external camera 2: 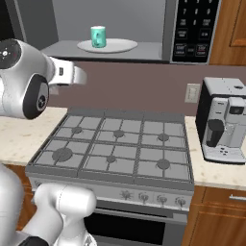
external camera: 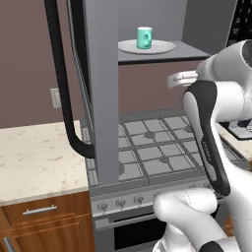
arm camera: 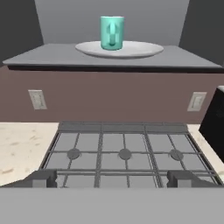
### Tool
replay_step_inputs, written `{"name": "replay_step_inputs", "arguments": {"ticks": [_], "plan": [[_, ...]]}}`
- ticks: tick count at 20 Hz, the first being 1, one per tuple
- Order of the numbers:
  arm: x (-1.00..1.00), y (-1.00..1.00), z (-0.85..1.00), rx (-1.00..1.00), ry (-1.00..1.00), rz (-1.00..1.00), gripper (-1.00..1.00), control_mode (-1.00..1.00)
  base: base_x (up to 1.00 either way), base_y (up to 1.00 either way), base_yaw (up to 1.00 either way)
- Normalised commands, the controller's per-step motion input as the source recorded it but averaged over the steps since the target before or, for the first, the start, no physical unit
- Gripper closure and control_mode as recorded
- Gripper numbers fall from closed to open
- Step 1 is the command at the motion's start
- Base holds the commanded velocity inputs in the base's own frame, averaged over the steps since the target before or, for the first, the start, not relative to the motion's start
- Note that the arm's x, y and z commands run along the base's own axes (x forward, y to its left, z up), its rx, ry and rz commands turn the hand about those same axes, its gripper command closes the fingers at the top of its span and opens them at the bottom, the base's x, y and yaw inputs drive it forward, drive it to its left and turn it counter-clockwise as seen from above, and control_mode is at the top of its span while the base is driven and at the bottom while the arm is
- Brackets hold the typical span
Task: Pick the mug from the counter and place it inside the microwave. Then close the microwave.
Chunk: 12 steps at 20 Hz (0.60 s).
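— Two steps in this task; how far along, judging by the hand view?

— Looks about half done. Mug [arm camera: 112, 32] upright on the white plate [arm camera: 140, 49], inside the microwave [external camera 2: 153, 50], top centre of the frame, with its side handle turned toward the camera. Gripper [arm camera: 112, 179] at the bottom edge, fingertips [arm camera: 41, 178] spread wide apart, clasping nothing.

— And the door?

— Not yet shut. Door [external camera: 101, 74] swung out edge-on, a tall grey slab left of centre in the left base view, with the black bar handle [external camera: 61, 74] curving down further left.

— Risks from here?

— Several, as a guess. Hand placed right of that slab, just under the microwave floor, so perhaps in the door's path: could block the swing or get pinched. Might clip the door edge with the arm while reaching round to the handle side. Could slam it with a hard push and jolt the mug off the plate. Could leave it ajar above the stovetop [external camera 2: 115, 144] with too soft a push.
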Motion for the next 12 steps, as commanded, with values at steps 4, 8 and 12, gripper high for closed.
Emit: {"name": "replay_step_inputs", "arguments": {"ticks": [4,8,12], "plan": [[-0.61,0.00,0.16,0.00,-0.17,0.00,-1.00,-1.00,0.00,0.00,0.00],[-0.59,0.00,0.27,0.00,-0.13,0.00,-1.00,-1.00,0.00,0.00,0.00],[-0.67,0.00,0.43,0.00,-0.07,0.00,-1.00,-1.00,0.00,0.00,0.00]]}}
